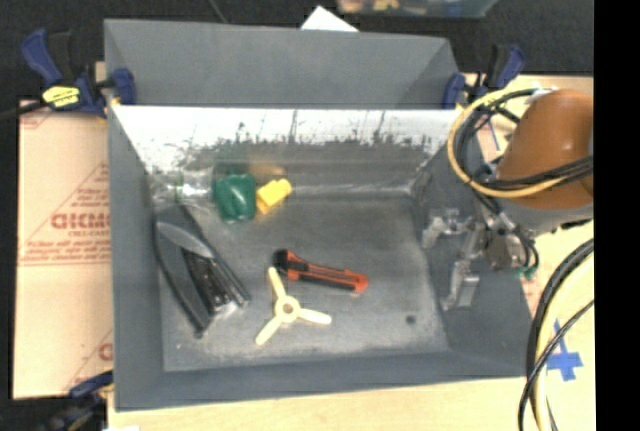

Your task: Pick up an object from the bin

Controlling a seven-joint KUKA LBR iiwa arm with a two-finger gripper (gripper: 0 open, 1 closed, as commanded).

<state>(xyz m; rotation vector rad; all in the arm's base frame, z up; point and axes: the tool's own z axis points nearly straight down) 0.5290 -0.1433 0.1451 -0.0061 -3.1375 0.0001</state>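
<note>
**Figure. Bin seen from above, arm entering from the right.** The gripper (450, 259) hangs low at the right end of the bin (280, 69), near the foot of the right wall and over bare floor. Its fingers (462, 287) appear spread apart with nothing between them.

Five loose things lie to its left:
- An orange-and-black cutter (320, 274) lies in mid-floor and is the nearest to the gripper, though clearly apart from it.
- A cream three-armed propeller (287, 309) lies just below the cutter's black end.
- A black stapler (197, 274) lies along the left wall.
- A green lump (235, 196) and a yellow piece (272, 193) lie side by side against the back wall.

**Step in hand, as judged:** approach, with nothing yet chosen. The cutter is the likeliest pick, since it lies alone and flat with clear floor on both long sides.

**Orientation.** The cutter's long axis runs almost straight across the view, dipping slightly toward the right. Its black end points left, and its orange end points toward the gripper.

**Doing it well:**
- Carry the gripper left until it is above the middle of the cutter's body.
- Turn the wrist so the fingers close across the narrow width, not along the length.
- Descend fully to the floor before closing, because a thin flat thing slips out of a high grasp.
- Stay off the black end, where a finger could catch the propeller.
</note>
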